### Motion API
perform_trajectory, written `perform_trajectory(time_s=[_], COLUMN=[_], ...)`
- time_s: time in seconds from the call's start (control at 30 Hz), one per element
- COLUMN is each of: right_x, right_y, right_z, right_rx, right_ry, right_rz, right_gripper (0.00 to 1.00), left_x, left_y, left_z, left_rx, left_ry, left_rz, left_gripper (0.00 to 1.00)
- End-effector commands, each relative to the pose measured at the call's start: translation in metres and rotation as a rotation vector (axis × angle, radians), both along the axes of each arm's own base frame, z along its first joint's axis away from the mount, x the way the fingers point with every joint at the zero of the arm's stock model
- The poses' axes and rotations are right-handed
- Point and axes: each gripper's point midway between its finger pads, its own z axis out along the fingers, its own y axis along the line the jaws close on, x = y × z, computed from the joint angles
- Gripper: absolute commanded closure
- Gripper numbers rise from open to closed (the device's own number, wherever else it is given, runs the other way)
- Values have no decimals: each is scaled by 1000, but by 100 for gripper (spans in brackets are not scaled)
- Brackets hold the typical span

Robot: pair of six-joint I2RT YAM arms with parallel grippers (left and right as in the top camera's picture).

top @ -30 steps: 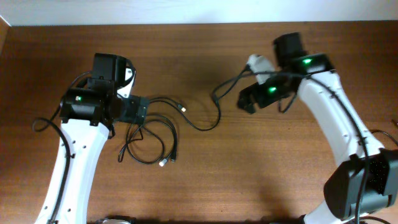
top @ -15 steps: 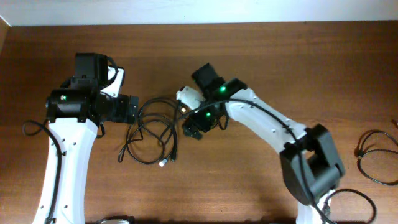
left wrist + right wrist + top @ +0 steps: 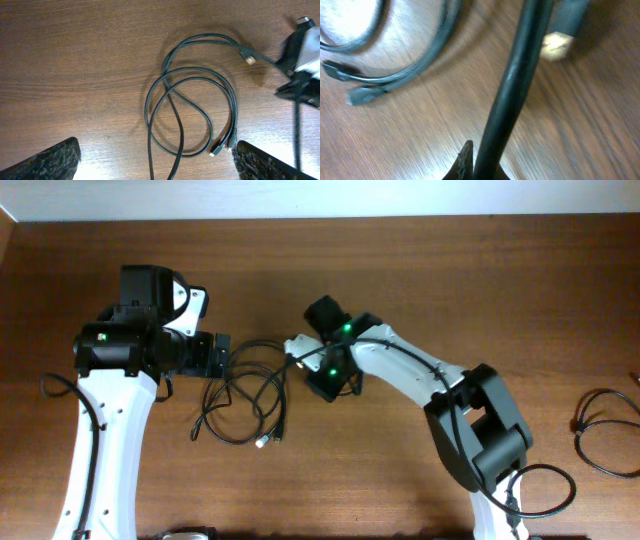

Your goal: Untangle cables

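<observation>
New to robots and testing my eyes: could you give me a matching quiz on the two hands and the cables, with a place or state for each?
1 left hand
2 right hand
3 looped cables
4 lone cable

a at the right edge of the table
b open, empty
c lying between the hands
d shut on a black cable

Pairs: 1-b, 2-d, 3-c, 4-a

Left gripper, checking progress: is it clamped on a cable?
No, the left gripper stands wide open; the cables lie on the table beyond it.

thin black cables (image 3: 167, 90) lie tangled in overlapping loops, small plugs exposed.
</observation>
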Motion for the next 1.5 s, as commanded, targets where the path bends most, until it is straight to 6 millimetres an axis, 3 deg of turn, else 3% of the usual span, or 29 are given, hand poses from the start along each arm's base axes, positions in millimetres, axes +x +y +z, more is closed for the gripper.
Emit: perform_trajectory(time_s=[0.0,0.13,0.2,0.37,0.43,0.5,0.6,0.73,0.87,0.9,1.0,1.17,1.47], right_x=[35,65,75,73,64,57,51,45,44,40,40,37,37], right_y=[-43,-98,-122,-142,-145,-147,-149,-153,-200,-220,-254,-240,-234], right_z=[68,171,241,372,409,433,448,427,402,394,395,390,389], right_rx=[-31,22,86,241,297,340,360,297,31,-81,-242,-175,-144], right_ry=[-76,-158,-273,-592,-676,-725,-766,-696,-705,-706,-756,-709,-694], right_rz=[-155,-324,-390,-432,-447,-469,-468,-469,-602,-646,-762,-726,-710], right_gripper=[96,96,96,96,96,96,96,96,96,96,96,96,96], left_x=[2,2,2,2,2,2,2,2,2,2,2,2,2], left_y=[-2,-2,-2,-2,-2,-2,-2,-2,-2,-2,-2,-2,-2], left_z=[0,0,0,0,0,0,0,0,0,0,0,0,0], left_rx=[-11,-11,-11,-11,-11,-11,-11,-11,-11,-11,-11,-11,-11], left_ry=[-1,-1,-1,-1,-1,-1,-1,-1,-1,-1,-1,-1,-1], left_rz=[-9,-9,-9,-9,-9,-9,-9,-9,-9,-9,-9,-9,-9], left_gripper=[1,1,1,1,1,1,1,1,1,1,1,1,1])
